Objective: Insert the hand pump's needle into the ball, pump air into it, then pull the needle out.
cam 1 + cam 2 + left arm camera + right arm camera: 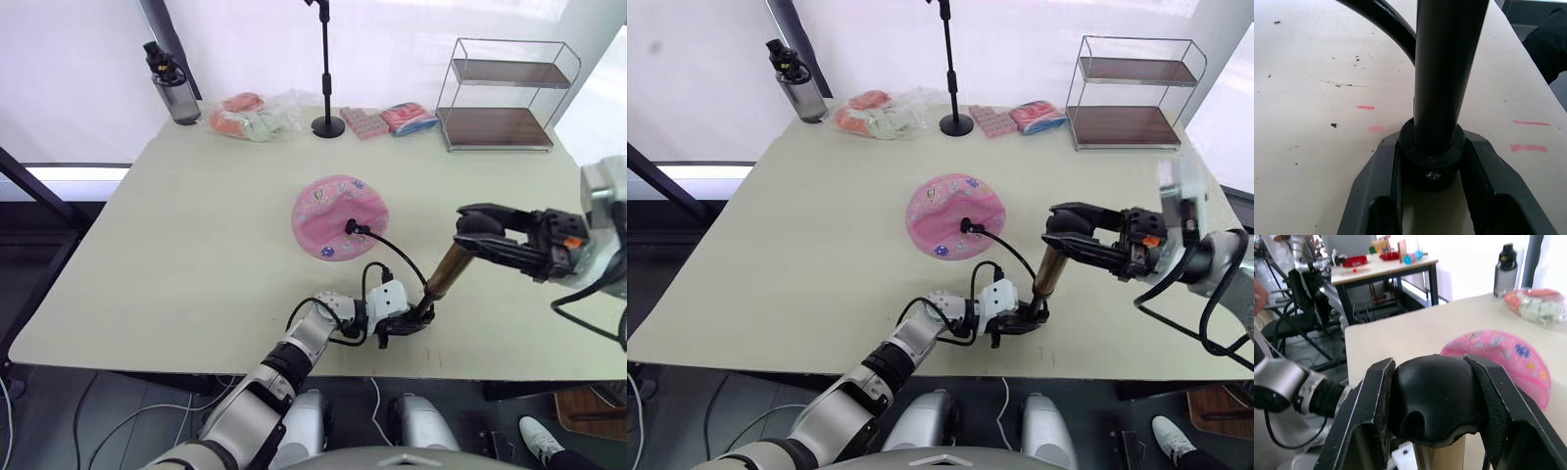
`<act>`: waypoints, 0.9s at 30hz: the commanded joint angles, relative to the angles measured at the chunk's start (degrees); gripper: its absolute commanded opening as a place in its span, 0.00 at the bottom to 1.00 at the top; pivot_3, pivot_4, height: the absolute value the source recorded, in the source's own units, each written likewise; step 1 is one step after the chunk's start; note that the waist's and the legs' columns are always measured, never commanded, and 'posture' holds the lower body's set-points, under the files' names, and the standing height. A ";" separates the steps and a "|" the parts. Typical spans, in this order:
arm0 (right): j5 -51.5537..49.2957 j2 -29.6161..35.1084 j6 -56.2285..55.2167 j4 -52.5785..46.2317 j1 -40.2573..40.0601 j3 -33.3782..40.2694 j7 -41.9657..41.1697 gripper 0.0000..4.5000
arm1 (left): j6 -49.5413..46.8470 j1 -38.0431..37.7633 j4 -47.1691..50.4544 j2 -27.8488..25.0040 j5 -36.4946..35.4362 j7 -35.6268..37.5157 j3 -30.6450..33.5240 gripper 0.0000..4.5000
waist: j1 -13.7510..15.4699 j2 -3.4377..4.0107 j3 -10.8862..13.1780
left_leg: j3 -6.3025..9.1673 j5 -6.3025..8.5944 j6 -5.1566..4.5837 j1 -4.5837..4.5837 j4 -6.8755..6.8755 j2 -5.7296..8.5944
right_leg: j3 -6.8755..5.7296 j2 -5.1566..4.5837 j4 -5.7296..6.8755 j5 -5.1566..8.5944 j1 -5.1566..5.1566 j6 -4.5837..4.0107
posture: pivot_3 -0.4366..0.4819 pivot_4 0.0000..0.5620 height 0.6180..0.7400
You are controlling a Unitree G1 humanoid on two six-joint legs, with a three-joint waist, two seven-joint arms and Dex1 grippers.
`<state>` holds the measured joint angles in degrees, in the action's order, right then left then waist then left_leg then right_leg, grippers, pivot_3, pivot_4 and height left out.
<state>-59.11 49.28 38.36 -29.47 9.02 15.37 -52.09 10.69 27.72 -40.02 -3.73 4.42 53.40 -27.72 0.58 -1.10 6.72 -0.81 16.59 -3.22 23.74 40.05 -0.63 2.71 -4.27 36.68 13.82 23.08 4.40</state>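
Between both pincers (404,328) (480,235), hand pump (446,274), clamped

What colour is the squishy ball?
The ball is pink with small flower-like stickers, clearest in the left eye view.

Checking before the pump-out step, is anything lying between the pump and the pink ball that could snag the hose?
Nothing visible: bare table lies between the hand pump and the ball, crossed only by the hose.
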 commanded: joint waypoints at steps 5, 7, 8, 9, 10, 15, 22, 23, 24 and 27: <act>10.97 -4.10 -5.60 1.29 -6.83 -8.07 -0.79 0.38 | 0.52 -1.20 -6.43 -1.12 3.43 -0.62 -1.38 0.25 | 0.05 -0.01 -0.05 | 0.03 0.00 0.01 0.00 -0.01 0.00 | -0.03 -0.01 -0.04 0.00 0.00 0.00 | 0.48 0.27 0.96; 13.48 -4.89 -7.46 2.28 -7.59 -9.58 -1.39 0.38 | 0.98 -1.04 -6.86 -1.07 3.45 -0.66 -1.30 0.25 | 0.04 0.01 -0.06 | 0.03 0.01 0.01 -0.01 -0.01 0.00 | -0.03 -0.01 -0.05 0.00 0.00 0.00 | 0.48 0.27 0.96; 15.35 -5.63 -9.00 3.37 -8.09 -10.91 -1.74 0.38 | 1.27 -0.97 -7.04 -1.03 3.41 -0.66 -1.23 0.25 | 0.04 0.01 -0.07 | 0.03 0.01 0.01 -0.01 -0.01 0.00 | -0.03 -0.01 -0.06 0.00 0.00 0.00 | 0.48 0.27 0.96; 16.69 -6.19 -10.15 4.19 -8.43 -11.86 -2.00 0.38 | 1.49 -0.91 -7.19 -0.99 3.38 -0.67 -1.17 0.25 | 0.04 0.00 -0.08 | 0.03 0.01 0.01 -0.01 -0.01 0.00 | -0.03 -0.01 -0.06 0.00 0.00 0.00 | 0.48 0.27 0.96; 17.99 -7.10 -11.34 5.35 -8.84 -12.95 -2.15 0.38 | 1.70 -0.84 -7.39 -0.92 3.26 -0.59 -1.08 0.25 | 0.06 0.00 -0.10 | 0.03 0.01 0.01 -0.01 -0.02 0.00 | -0.04 -0.01 -0.06 0.00 0.00 0.00 | 0.48 0.27 0.96; 24.06 -9.06 -16.35 9.66 -9.64 -16.54 -3.38 0.38 | 2.30 -0.62 -8.09 -0.79 3.01 -0.20 -0.82 0.25 | 0.05 0.10 -0.20 | 0.04 0.01 0.01 -0.01 -0.02 0.00 | -0.06 -0.02 -0.09 0.00 0.00 -0.01 | 0.48 0.27 0.96; 29.37 -10.46 -22.19 14.36 -10.96 -19.00 -3.70 0.38 | 3.41 -0.53 -8.71 -0.66 2.40 0.69 -0.41 0.25 | 0.00 -0.15 -1.13 | 0.05 0.01 0.02 -0.12 -0.24 0.00 | -0.07 -0.02 -0.19 0.02 -0.05 -0.05 | 0.48 0.27 0.96; 28.56 -10.68 -21.93 14.07 -10.63 -18.50 -3.28 0.38 | 3.55 -0.46 -8.86 -0.62 2.37 0.73 -0.35 0.25 | -0.02 -0.17 -1.14 | 0.05 0.01 0.02 -0.21 -0.31 0.00 | -0.07 -0.02 -0.25 0.03 -0.14 -0.07 | 0.48 0.27 0.96; 27.47 -10.72 -21.50 13.54 -10.09 -17.65 -2.85 0.38 | 3.61 -0.40 -9.00 -0.56 2.29 0.83 -0.28 0.25 | -0.06 -0.19 -1.15 | 0.04 0.01 0.03 -0.36 -0.43 0.00 | -0.07 -0.03 -0.35 0.03 -0.30 -0.08 | 0.48 0.27 0.96; 24.07 -10.36 -19.56 11.52 -8.74 -14.82 -1.91 0.38 | 3.68 -0.43 -9.20 -0.46 2.20 1.09 -0.23 0.25 | -0.17 -0.13 -1.12 | -0.01 0.04 0.09 -1.08 -1.02 0.00 | -0.12 -0.10 -0.83 0.02 -0.98 -0.19 | 0.48 0.27 0.96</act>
<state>-36.59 37.93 15.98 -19.90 1.08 -0.14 -55.73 15.71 28.53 -45.88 -3.30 4.59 54.15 -27.45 0.42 -1.22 5.60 -0.81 16.62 -3.13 22.69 39.02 -0.64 2.55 -4.39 35.83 13.85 22.10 4.21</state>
